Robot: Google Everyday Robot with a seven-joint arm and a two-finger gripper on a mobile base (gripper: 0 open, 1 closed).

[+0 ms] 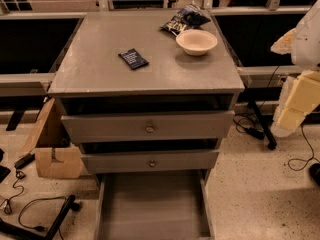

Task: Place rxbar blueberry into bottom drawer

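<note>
The rxbar blueberry (133, 58) is a small flat dark navy wrapper with white lettering. It lies on the grey cabinet top (100, 69), left of centre. The bottom drawer (152, 204) is pulled out at the foot of the cabinet, and its plain grey floor shows with nothing on it. My gripper (297, 104) hangs at the right edge of the view, beside the cabinet and above its top. It is far from the bar and holds nothing I can see.
A tan bowl (196, 41) and a glossy dark-blue-and-white snack bag (184, 19) sit at the back right of the top. Two upper drawers with brass knobs (149, 129) are slightly open. Cardboard (55, 156) and cables (35, 204) lie on the floor to the left, and a cable and stand foot (262, 129) to the right.
</note>
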